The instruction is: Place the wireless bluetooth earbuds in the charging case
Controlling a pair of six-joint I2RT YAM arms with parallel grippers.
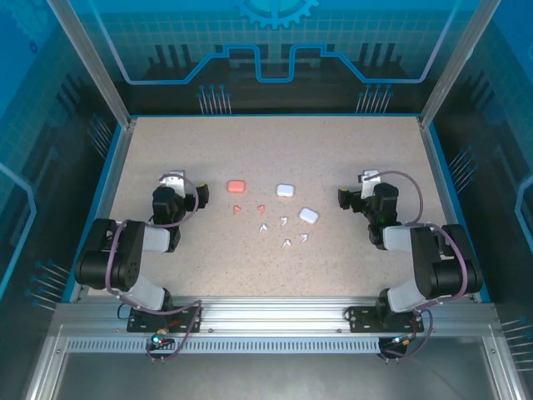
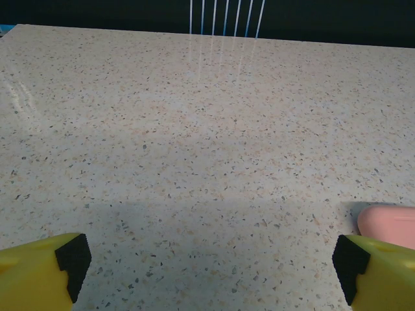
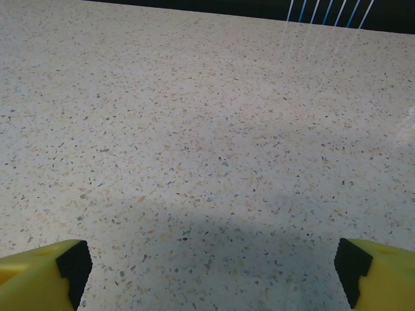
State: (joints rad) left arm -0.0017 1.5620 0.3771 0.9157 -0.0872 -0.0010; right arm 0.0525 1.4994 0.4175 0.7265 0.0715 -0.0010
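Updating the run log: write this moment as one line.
left gripper: open, empty, salmon case to its right | right gripper: open, empty | two salmon earbuds, four white earbuds: loose on table

We see a speckled beige table [image 1: 275, 158] filling the middle of the overhead frame, edged along its far side by a thin blue border [image 1: 275, 116]. A silver post [image 1: 90, 62] slants across the upper left and another post [image 1: 460, 62] across the upper right. A blue gear emblem [image 1: 277, 10] sits at top centre. A grooved metal rail [image 1: 275, 321] crosses the bottom. In the left wrist view, thin pale stripes [image 2: 227, 16] stand against the dark upper edge.
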